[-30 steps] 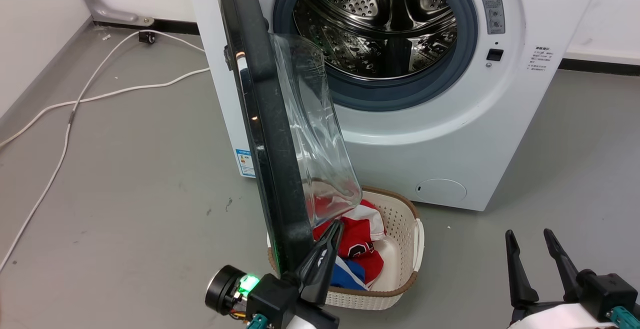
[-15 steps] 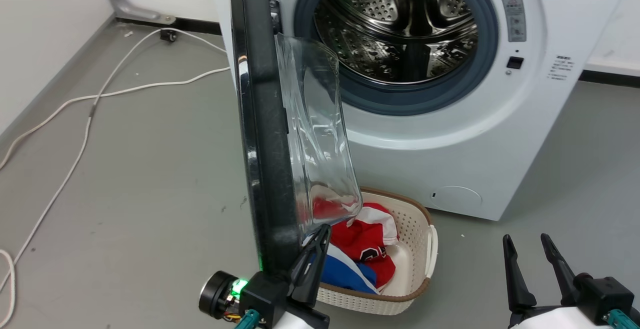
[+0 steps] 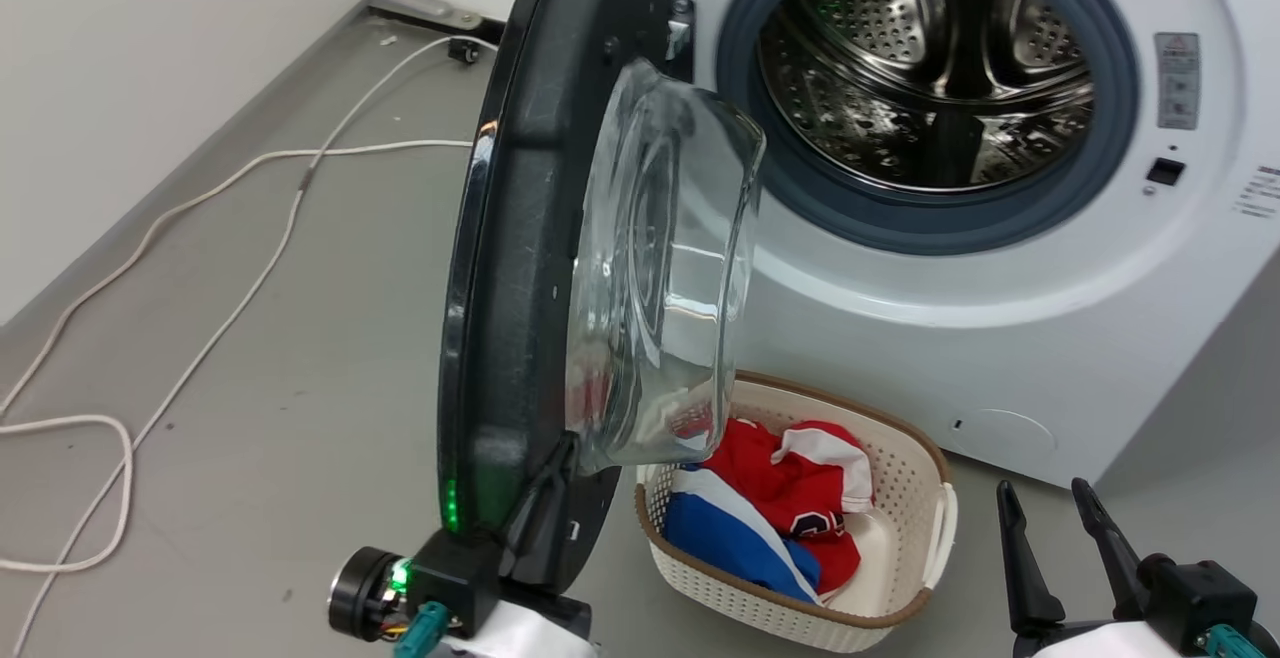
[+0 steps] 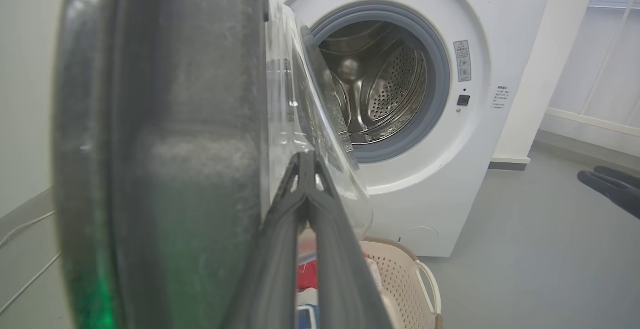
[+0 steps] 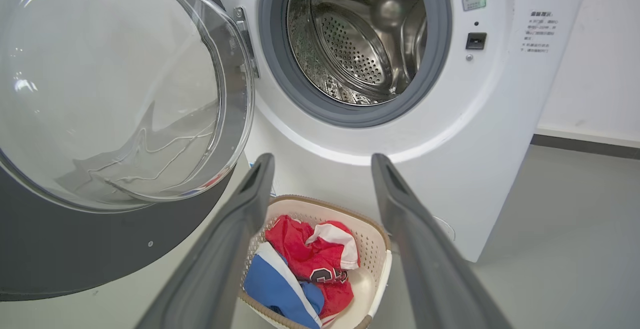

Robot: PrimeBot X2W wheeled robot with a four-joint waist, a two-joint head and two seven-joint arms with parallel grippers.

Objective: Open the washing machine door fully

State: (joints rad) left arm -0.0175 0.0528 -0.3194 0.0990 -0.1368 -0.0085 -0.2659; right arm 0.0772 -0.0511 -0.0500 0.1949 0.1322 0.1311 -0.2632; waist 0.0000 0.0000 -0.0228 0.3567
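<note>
Left gripper (image 4: pixel 306 159), fingers pressed together on nothing, is leaning against the inner face of the door (image 3: pixel 510 288), which is standing just to its left, apparently half swung from the machine (image 3: pixel 950 338), further swing remaining; right gripper (image 5: pixel 320 161) is idling, spread.

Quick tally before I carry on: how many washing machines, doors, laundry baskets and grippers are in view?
washing machine: 1
washing machine door: 1
laundry basket: 1
grippers: 2, the left gripper and the right gripper
Total: 5
</note>
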